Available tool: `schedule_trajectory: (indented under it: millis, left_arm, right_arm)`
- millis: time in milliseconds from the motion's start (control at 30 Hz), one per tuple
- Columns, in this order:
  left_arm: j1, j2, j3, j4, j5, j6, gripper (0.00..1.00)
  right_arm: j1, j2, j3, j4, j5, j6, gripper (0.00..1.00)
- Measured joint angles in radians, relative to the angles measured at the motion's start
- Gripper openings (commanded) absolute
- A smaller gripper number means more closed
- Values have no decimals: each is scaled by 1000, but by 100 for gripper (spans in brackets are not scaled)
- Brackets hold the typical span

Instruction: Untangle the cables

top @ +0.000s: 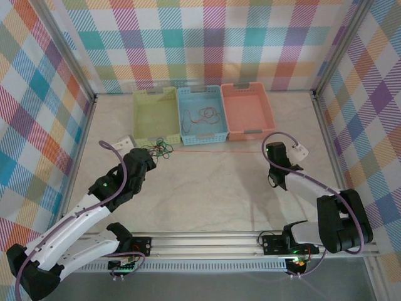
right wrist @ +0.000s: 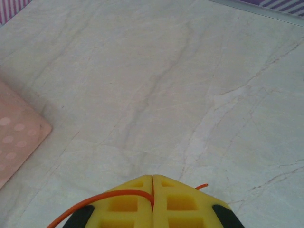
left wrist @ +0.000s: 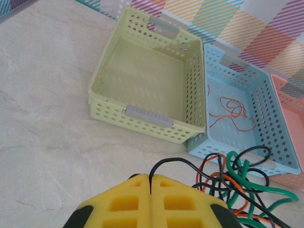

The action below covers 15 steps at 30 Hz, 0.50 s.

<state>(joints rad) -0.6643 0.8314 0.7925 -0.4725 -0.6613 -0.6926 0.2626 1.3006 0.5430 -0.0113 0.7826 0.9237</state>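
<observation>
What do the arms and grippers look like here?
The left arm and right arm: white link shells, black joints, a lilac cable looping along each. The left gripper and right gripper: yellow, split down the middle, square recesses, black outer corners.

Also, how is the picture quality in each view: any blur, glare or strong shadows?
Top external: even light, only faint shadows on the table; the thin stretched red cable is barely visible. Left wrist: sharp, no glare, black cable clear at the shut left claw. Right wrist: evenly lit, orange cable crisp at the shut right claw.
</observation>
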Motion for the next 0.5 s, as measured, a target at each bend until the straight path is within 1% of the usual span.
schedule_trajectory:
  millis: [133, 267, 333, 400, 500]
  left_arm:
    - [0, -2, -1, 0, -4, 0, 0]
    - [0, 5, -2, 7, 8, 5, 0]
    - [0, 5, -11, 30, 34, 17, 0]
    - [0, 5, -21, 50, 63, 32, 0]
    - [0, 7, -29, 74, 108, 55, 0]
  right_arm:
    - [-3, -6, -6, 4, -1, -1, 0]
    - [-3, -13, -22, 72, -52, -56, 0]
    - [-2, -13, -27, 109, -93, -100, 12]
    - [1, -13, -28, 148, -123, -147, 17]
    - [14, -13, -34, 208, -161, -213, 31]
